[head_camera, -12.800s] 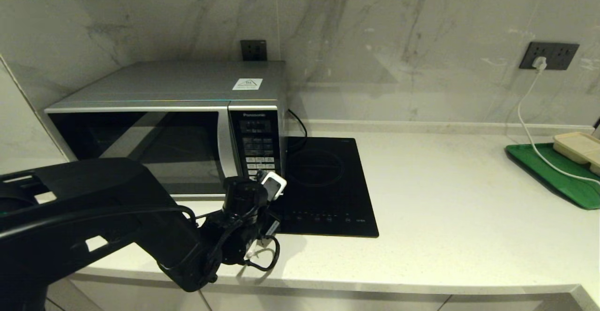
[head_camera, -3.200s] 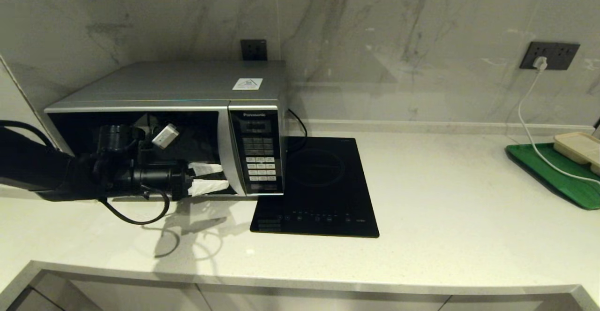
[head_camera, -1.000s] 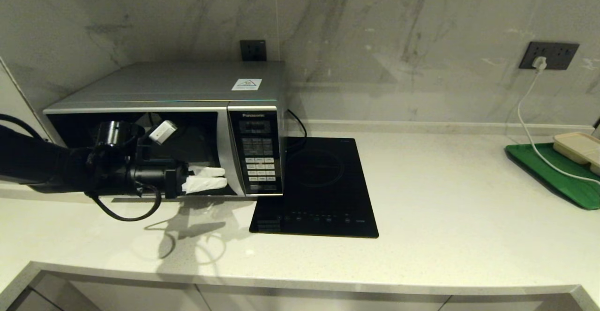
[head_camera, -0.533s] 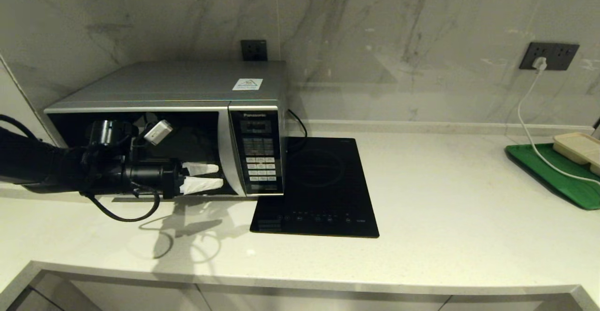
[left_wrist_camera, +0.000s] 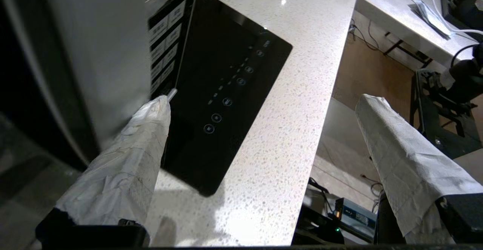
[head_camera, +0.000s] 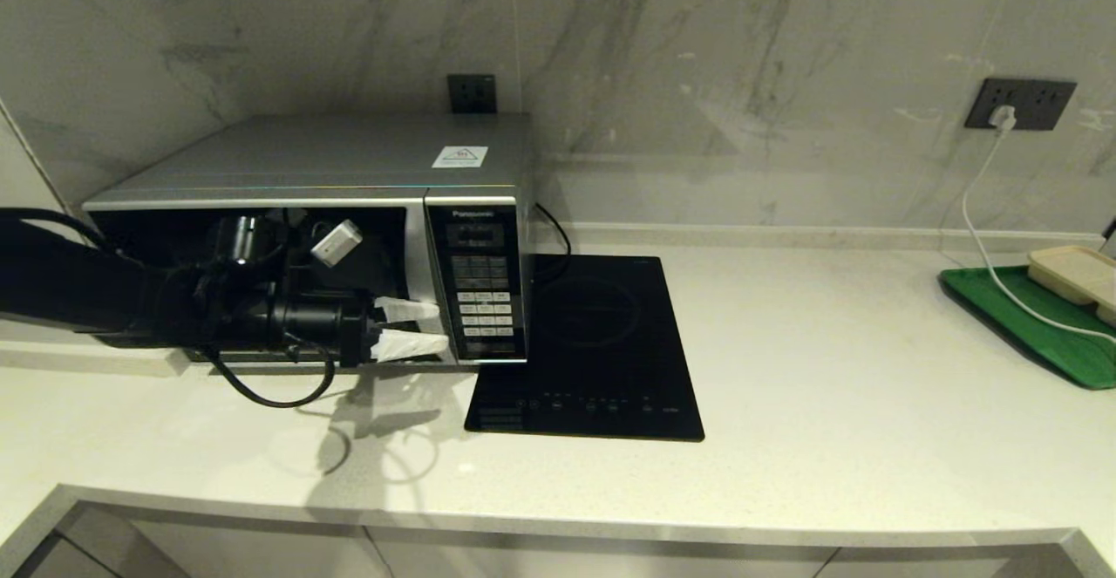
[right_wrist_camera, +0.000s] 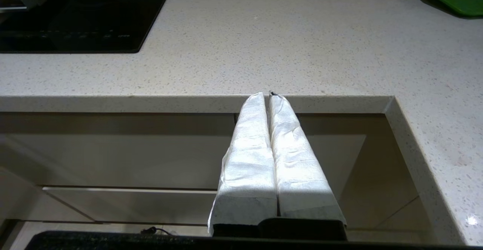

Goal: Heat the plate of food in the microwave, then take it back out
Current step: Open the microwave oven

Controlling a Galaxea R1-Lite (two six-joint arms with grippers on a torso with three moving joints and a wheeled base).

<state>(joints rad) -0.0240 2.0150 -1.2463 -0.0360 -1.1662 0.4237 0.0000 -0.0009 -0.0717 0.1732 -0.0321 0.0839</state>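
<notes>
Left gripper (head_camera: 417,327) hangs level in front of the microwave (head_camera: 331,229), its wrapped fingers (left_wrist_camera: 124,167) spread wide and holding nothing, tips at the curved silver handle (head_camera: 425,286) on the door's right edge. The microwave door looks closed, and the plate of food is not visible in any view; whether it sits behind the dark glass cannot be told. The step in hand appears to be taking the handle to pull the door open. To do it well, the fingers should straddle the handle at mid-height, close firmly before any pull, and then follow the door's arc about its left hinge rather than dragging straight out. Just to the right, the keypad (head_camera: 485,295) should stay untouched, and further right the black induction cooktop (head_camera: 602,351) lies flat on the counter (head_camera: 828,404). Right gripper (right_wrist_camera: 269,99) is parked below the counter edge, fingers pressed together and empty.
</notes>
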